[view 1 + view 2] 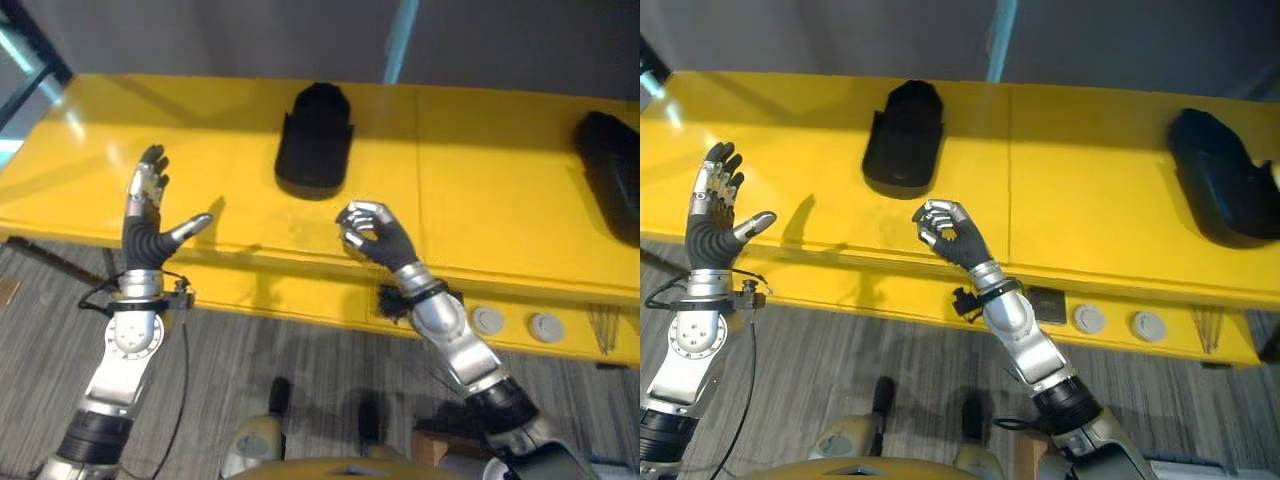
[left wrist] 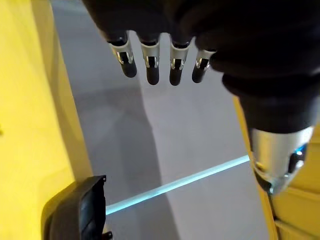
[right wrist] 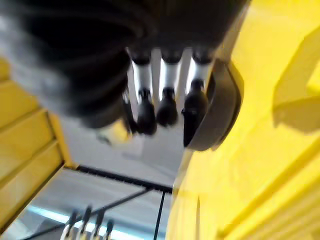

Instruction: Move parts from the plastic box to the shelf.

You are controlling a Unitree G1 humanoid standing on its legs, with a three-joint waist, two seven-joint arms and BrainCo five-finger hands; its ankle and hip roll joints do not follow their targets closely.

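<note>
- The fingers (image 1: pixel 360 222) of the right hand (image 1: pixel 375 235) are curled in tight, and I can see nothing in them. The hand hangs over the front edge of the yellow shelf (image 1: pixel 480 170).
- The fingers (image 1: pixel 148 180) of the left hand (image 1: pixel 147 215) are straight and spread apart, with the thumb out to the side. This hand holds nothing and is up over the left end of the shelf.
- One black part (image 1: pixel 315 140) lies on the shelf, just past the right hand and not touching it.
- Another black part (image 1: pixel 1220 185) lies far off at the right end of the shelf.
- I think the part by the right hand is already put down.
- What could go wrong: the right hand is close to that part. If it swings forward when it pulls away, it could bump the part and push it out of place.
</note>
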